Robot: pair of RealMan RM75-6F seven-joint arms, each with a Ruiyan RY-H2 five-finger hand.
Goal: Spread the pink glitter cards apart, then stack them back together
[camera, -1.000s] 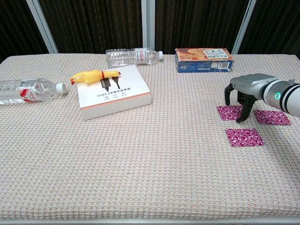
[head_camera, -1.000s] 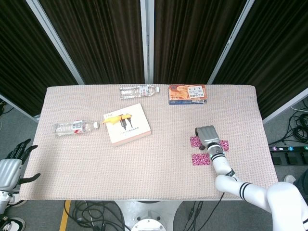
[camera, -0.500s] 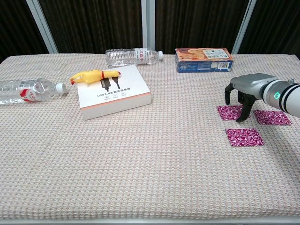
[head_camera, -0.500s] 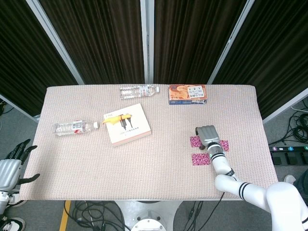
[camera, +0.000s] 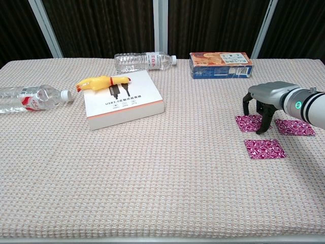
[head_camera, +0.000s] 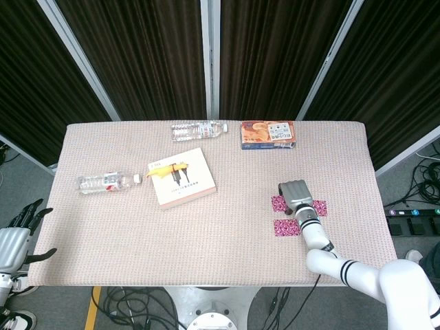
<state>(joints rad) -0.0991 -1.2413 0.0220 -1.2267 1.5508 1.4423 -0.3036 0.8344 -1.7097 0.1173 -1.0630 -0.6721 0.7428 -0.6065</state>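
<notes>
Three pink glitter cards lie apart on the table's right side: a left card (camera: pixel 248 122) (head_camera: pixel 278 203), a right card (camera: pixel 295 127) (head_camera: pixel 320 207) and a nearer card (camera: pixel 264 148) (head_camera: pixel 287 227). My right hand (camera: pixel 265 99) (head_camera: pixel 296 192) stands over the left card, palm down and fingers pointing downward and spread. One fingertip (camera: pixel 260 130) comes down at that card's right edge, between the left and right cards. It holds nothing. My left hand (head_camera: pixel 15 237) hangs off the table's left front corner, fingers spread and empty.
A white box (camera: pixel 123 100) with a yellow rubber chicken (camera: pixel 102 81) on it sits left of centre. One water bottle (camera: pixel 31 97) lies at the far left, another bottle (camera: pixel 143 61) at the back. An orange and blue snack box (camera: pixel 221 64) stands behind the cards.
The right hand has settled very slightly lower over the left card. The cards and the left hand have not moved.
</notes>
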